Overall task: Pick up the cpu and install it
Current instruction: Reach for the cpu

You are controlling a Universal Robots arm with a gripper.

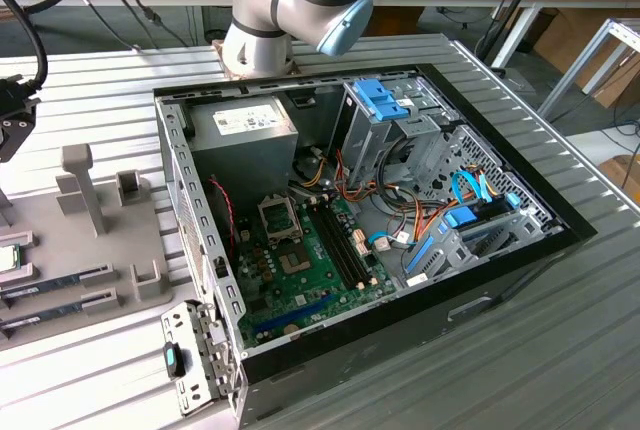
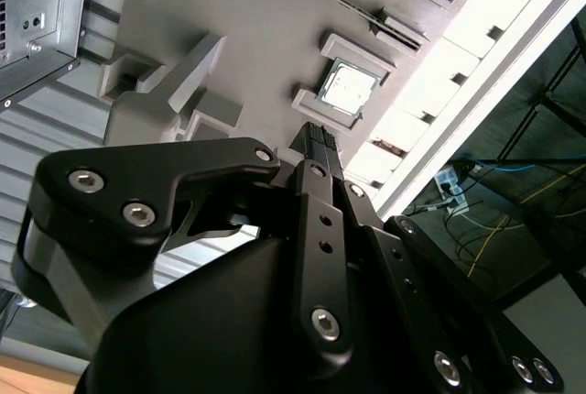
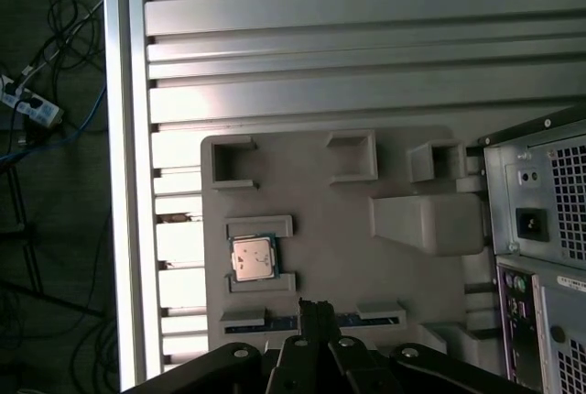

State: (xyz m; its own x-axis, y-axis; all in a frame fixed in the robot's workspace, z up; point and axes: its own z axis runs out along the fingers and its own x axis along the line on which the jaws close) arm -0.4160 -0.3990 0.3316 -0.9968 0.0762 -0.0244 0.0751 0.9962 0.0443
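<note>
The slatted aluminium table (image 1: 540, 350) carries everything. The open computer case (image 1: 480, 295) sits in the middle of the exterior view, and at nine o'clock from it is the grey fixture tray (image 1: 100, 240) that I hang over. Inside the case the power supply (image 1: 245, 130) sits at eleven o'clock and the green motherboard (image 1: 320, 270) lies at about seven o'clock. The processor socket (image 1: 277, 218), toward that board's eleven o'clock corner, looks bare, so I judge nothing is installed yet. On the tray, memory sticks (image 1: 60, 280) lie in slots toward its eight o'clock end. The cpu (image 3: 252, 257) lies flat in its own square nest on the tray, between two raised lips and near the sticks. It has a silver-grey metal lid, bright under the light, with a thin green rim round it. My gripper (image 3: 316, 307) hovers near that nest, apart from the chip and a little to one side of it. In both wrist views my jaws are clenched together on nothing. So I take the step in hand to be the approach for the pick. To my mind the grasp calls for jaws parted wider than the chip, centred over it and squared to its edges, then a gentle squeeze, since it is thin and sits low between the lips.
</note>
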